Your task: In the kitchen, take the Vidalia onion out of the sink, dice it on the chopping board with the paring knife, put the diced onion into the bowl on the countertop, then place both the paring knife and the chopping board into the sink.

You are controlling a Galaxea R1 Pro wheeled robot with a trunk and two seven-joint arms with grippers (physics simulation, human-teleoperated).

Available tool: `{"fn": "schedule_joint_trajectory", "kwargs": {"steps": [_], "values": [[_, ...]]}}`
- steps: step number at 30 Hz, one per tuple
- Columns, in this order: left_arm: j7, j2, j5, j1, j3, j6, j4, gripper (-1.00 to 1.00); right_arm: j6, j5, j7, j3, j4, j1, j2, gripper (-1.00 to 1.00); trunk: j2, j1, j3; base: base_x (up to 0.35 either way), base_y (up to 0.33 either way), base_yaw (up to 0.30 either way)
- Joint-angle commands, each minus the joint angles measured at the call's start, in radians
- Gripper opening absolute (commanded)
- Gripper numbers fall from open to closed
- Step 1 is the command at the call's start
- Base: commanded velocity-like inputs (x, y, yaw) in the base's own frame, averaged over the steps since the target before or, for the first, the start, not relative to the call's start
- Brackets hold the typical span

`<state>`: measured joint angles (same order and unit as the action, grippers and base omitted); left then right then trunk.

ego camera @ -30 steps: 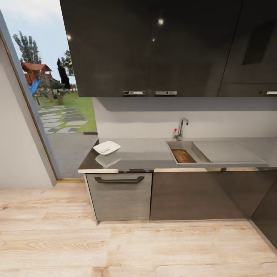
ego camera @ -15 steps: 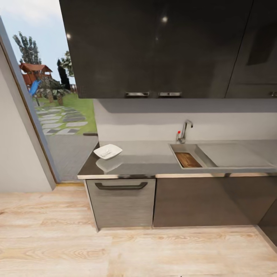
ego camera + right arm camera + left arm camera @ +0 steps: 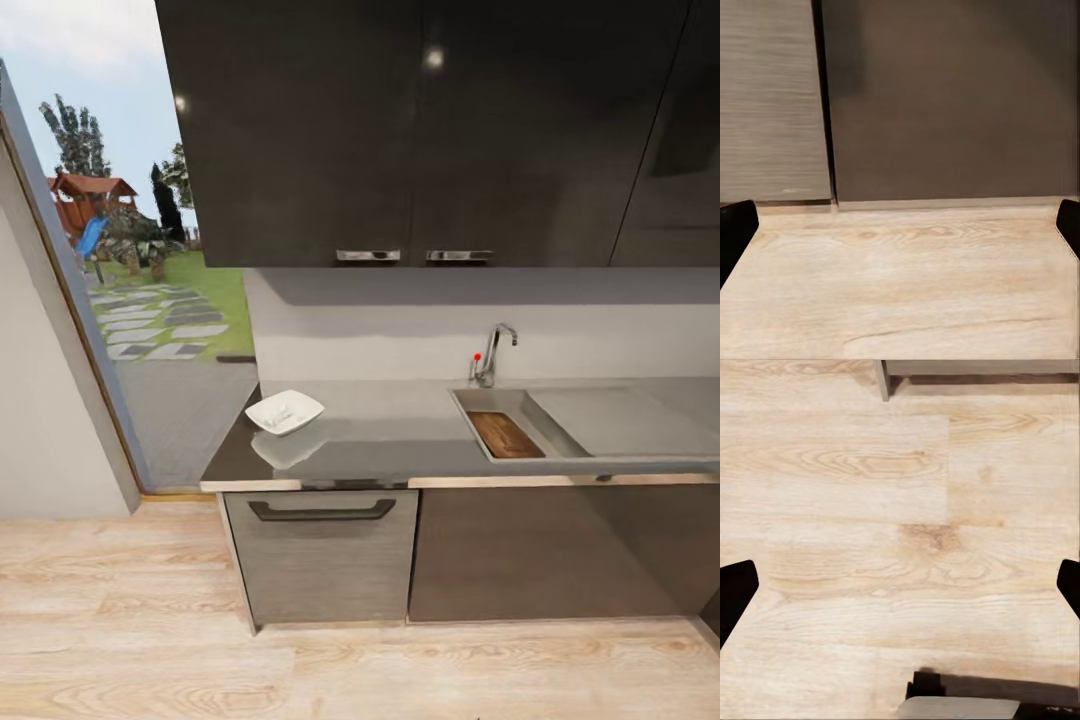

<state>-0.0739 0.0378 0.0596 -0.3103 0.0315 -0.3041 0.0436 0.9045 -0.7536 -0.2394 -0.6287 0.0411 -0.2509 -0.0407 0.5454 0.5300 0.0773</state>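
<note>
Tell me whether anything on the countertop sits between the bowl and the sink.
Nothing visible does. The stretch of countertop between the bowl and the sink looks bare; the chopping board already lies inside the sink basin.

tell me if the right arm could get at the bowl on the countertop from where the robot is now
Probably not yet. The bowl sits near the left end of the countertop, across a stretch of wood floor from the robot. The right gripper hangs low and open, facing the cabinet fronts near floor level.

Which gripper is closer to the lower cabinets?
Right, probably. The right gripper faces the cabinet fronts across a strip of floor; the left gripper points down at the floor, a cabinet corner just in its view.
</note>
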Motion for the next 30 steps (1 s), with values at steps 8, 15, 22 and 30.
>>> {"fn": "schedule_joint_trajectory", "kwargs": {"steps": [8, 15, 22, 30], "values": [[-0.010, 0.023, 0.008, 0.002, 0.005, 0.153, -0.124, 1.00, -0.350, 0.047, -0.001, -0.008, -0.019, 0.108, 0.057, 1.00, 0.002, 0.001, -0.002, 0.007, 0.001, 0.000], [-0.010, 0.020, 0.011, 0.071, 0.004, 0.258, -0.128, 1.00, -0.552, 0.150, 0.024, -0.009, -0.018, 0.132, 0.078, 1.00, 0.002, 0.001, -0.002, 0.000, 0.000, 0.000], [-0.008, 0.016, 0.010, 0.092, 0.004, 0.348, -0.125, 1.00, -0.627, 0.152, 0.057, -0.005, -0.010, 0.133, 0.073, 1.00, 0.002, 0.001, -0.002, 0.000, 0.000, 0.000], [-0.001, 0.016, 0.004, 0.092, 0.003, 0.306, -0.117, 1.00, -0.609, 0.154, 0.061, -0.004, -0.002, 0.134, 0.053, 1.00, 0.002, 0.001, -0.002, 0.000, 0.000, 0.000]]}}
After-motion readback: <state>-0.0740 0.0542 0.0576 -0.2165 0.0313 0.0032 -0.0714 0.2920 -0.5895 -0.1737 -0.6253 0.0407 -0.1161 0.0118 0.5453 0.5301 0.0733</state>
